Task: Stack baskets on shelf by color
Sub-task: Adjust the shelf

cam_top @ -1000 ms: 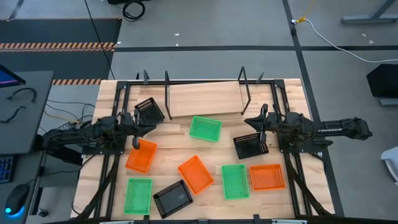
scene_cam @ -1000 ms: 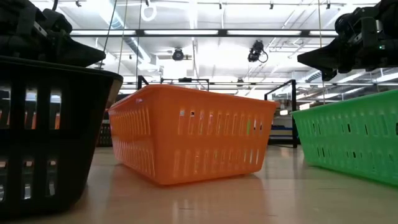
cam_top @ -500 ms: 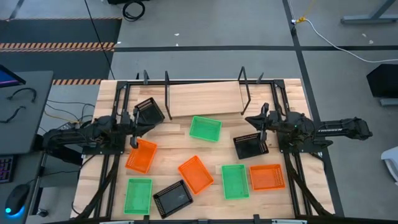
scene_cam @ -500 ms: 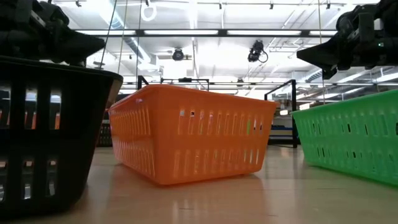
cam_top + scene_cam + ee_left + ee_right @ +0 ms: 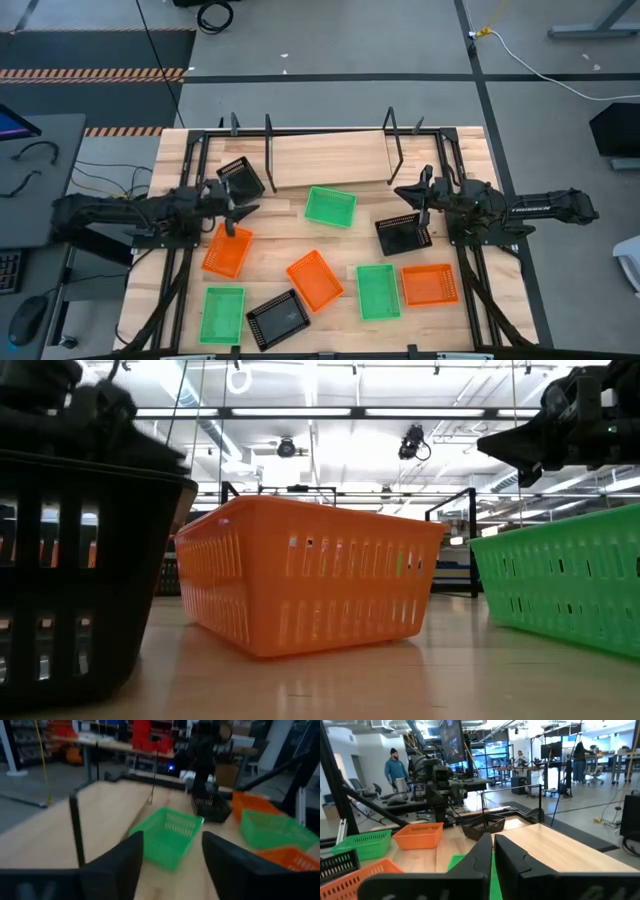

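All nine baskets (image 5: 330,206) lie empty on the table; the shelf (image 5: 328,158) at upper centre is bare. Left gripper (image 5: 236,208) fingers apart; right gripper (image 5: 411,193) fingers nearly together.

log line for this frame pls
left claw: open, over orange basket | right claw: shut, empty, above black basket | shelf: bare | baskets stacked: none

Your wooden table (image 5: 270,255) carries the shelf (image 5: 325,158) along its far edge, nothing on its board. Scattered across the tabletop you've got nine baskets (image 5: 330,207): three green, three orange, three black.
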Controlling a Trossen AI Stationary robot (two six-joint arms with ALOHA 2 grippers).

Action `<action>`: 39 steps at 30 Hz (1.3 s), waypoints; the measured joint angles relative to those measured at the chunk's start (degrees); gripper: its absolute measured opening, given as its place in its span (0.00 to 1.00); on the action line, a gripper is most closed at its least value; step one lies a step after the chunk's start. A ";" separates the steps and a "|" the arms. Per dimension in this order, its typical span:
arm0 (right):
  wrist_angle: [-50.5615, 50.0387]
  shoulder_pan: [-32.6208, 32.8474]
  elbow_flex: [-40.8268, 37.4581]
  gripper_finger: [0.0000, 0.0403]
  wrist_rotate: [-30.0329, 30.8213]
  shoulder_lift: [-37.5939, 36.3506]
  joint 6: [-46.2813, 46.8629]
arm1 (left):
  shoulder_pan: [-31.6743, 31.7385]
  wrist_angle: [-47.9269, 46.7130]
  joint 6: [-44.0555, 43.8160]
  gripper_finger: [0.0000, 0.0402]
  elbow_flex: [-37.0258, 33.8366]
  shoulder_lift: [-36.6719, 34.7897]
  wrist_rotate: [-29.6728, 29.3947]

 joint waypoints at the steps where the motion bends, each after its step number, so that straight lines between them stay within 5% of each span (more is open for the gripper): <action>1: -0.01 0.00 -0.02 0.08 -0.04 0.01 0.08 | -0.01 1.47 0.18 0.57 0.85 1.76 -0.05; 7: -0.03 0.00 0.00 0.09 -0.20 0.00 -2.18 | 0.02 12.21 0.61 0.63 2.62 14.46 0.15; 20: 0.36 -0.17 0.00 0.10 0.04 0.00 -7.83 | 7.27 18.23 7.04 0.50 11.42 41.53 -2.36; 39: 0.40 -0.17 -0.02 0.10 0.22 0.00 -8.25 | 22.03 18.80 4.57 0.28 13.54 47.41 5.46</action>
